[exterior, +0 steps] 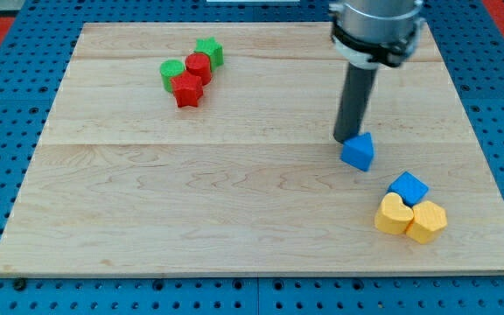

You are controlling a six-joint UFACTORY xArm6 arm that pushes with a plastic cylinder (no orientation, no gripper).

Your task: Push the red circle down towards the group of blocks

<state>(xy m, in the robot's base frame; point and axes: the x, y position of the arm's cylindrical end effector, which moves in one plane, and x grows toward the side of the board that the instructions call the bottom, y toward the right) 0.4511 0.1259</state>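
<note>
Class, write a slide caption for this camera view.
My tip touches the blue triangle, far from the red circle at the view's top left.

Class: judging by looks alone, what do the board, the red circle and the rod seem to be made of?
Board: pale wood with a smooth finish, going by its grain lines and plank seams.
Red circle: probably painted wood or plastic, since its colour is uniform and matte.
Rod above my tip: dark, likely metal or plastic, with a faint sheen.

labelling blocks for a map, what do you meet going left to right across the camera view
green circle → red star → green star → my tip, touching the blue triangle → yellow heart → yellow hexagon. Red circle and blue cube overlap neighbours, so left out.
</note>
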